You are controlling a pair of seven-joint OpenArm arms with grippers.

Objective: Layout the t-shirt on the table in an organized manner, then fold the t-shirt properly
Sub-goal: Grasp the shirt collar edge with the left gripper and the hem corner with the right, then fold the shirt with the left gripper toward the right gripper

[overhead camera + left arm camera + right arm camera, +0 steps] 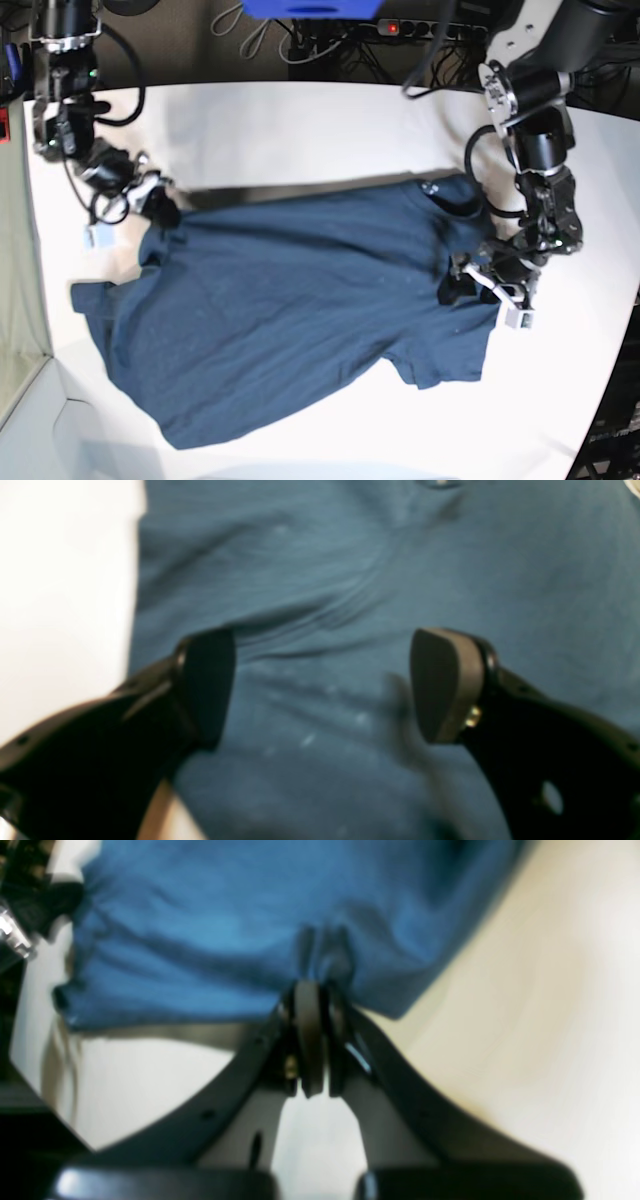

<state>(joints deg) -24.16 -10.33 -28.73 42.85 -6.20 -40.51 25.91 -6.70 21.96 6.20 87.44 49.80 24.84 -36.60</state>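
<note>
Right tool [315,990]: clamped on shirt [290,310] hem. Left tool [322,685]: spread above cloth. Shirt judged light, limp, wrinkle-prone; best taken at hems on desk [300,130].

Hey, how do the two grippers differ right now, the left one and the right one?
The left gripper stands open, its pads wide apart over the t-shirt, holding nothing; the right gripper is shut, pinching the shirt's edge. In the base view the left gripper sits over the neck end, near the cloth's edge, while the right gripper is at the opposite end, at the shirt's border by the table. Both are black.
</note>
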